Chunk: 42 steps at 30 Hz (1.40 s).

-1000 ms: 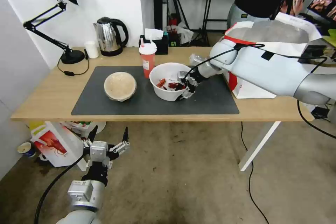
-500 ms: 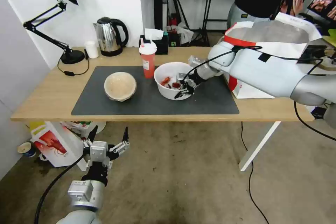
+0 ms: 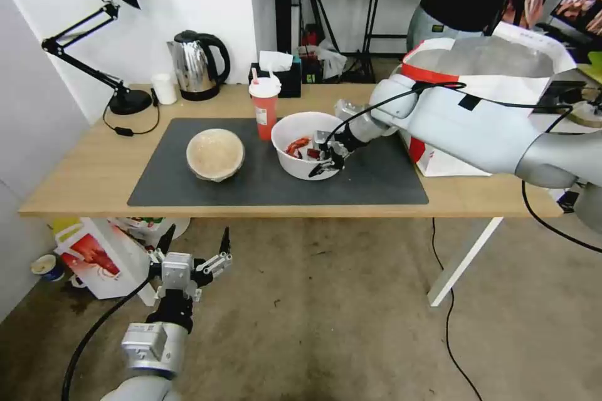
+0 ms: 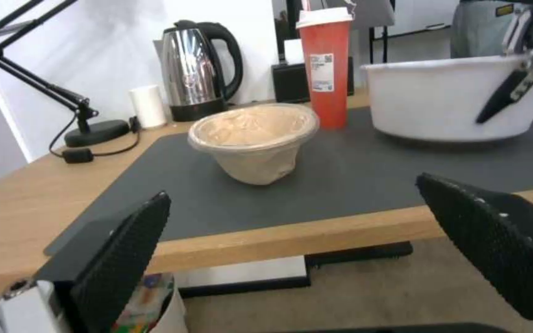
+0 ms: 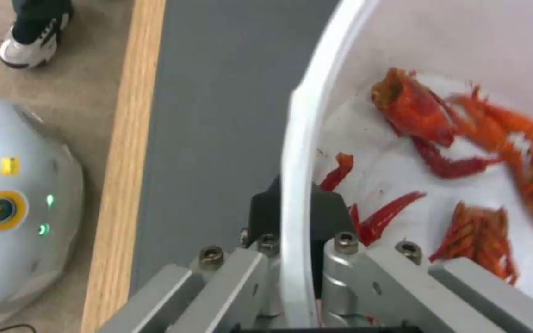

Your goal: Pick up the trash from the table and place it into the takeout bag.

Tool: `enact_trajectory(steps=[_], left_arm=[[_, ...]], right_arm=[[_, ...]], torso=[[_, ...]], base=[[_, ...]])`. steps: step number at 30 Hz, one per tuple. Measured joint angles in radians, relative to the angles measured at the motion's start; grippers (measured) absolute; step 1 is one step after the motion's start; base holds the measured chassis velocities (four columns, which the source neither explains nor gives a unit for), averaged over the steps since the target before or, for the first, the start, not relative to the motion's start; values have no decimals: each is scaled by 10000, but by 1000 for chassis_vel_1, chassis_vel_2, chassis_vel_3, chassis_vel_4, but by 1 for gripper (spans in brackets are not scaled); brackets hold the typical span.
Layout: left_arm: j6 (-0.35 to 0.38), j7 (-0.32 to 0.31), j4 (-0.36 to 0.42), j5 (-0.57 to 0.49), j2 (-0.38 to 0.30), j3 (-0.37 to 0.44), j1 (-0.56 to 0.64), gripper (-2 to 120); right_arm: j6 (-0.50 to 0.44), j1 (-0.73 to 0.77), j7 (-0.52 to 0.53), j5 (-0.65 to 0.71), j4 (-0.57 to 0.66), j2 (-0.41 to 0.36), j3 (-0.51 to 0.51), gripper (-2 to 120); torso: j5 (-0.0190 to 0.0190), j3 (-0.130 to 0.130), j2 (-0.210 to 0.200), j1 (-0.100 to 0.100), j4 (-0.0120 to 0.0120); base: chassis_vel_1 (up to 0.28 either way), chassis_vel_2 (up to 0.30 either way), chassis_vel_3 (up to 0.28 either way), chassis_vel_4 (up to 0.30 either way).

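While your right gripper [image 3: 323,160] had its fingers closed on the near rim of the white bowl [image 3: 301,138], one finger inside the wall and one outside, the first step of the job was in hand: the pick-up of the crayfish leftovers. That bowl sat on the dark mat [image 3: 207,191] of the counter [image 3: 81,178], just beside the red cup [image 3: 264,106] and between the beige bowl [image 3: 215,153] and the takeout bag [image 3: 501,62], which stood open at the counter's far right end. From the right wrist camera, you could see the rim [image 5: 291,185] pinched thin between the pads, with red shell scraps [image 5: 458,134] loose inside.

Your left gripper [image 3: 191,250] hung idle in front of the counter's near edge, a little above the top, fingers spread wide and holding nothing.

By my reckoning, your next move called for a level lift, since a one-sided rim grip would let the bowl tip and spill, then a carry over to the bag's open mouth. The cup and the beige bowl were not yet handled.
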<state>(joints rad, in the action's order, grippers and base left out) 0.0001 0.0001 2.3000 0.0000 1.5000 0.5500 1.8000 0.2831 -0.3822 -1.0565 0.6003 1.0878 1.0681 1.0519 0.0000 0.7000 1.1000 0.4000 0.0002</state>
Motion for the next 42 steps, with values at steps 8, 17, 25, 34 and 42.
enact_trajectory(steps=[8,17,25,34,42], left_arm=[[0,0,0,0,0,0,0,100],[0,0,0,-1,0,1,0,100],[0,0,0,0,0,0,0,100],[0,0,0,0,0,0,0,100],[0,0,0,0,0,0,0,100]], right_arm=[[-123,-754,-95,344,156,-247,-204,0],[-199,-1433,-210,459,208,-455,-293,0],[-276,-2260,-330,606,-120,-449,-404,0],[-290,-3204,-561,1019,-896,-411,-426,0],[-299,-3636,-885,1077,-1294,-962,-169,0]], torso=[[-1,0,0,0,-2],[1,0,0,0,-3],[2,0,0,1,-3],[-1,-1,0,0,-3],[1,0,1,0,-2]], base=[[0,0,0,0],[0,0,0,0],[0,0,0,0],[0,0,0,0],[0,0,0,0]])
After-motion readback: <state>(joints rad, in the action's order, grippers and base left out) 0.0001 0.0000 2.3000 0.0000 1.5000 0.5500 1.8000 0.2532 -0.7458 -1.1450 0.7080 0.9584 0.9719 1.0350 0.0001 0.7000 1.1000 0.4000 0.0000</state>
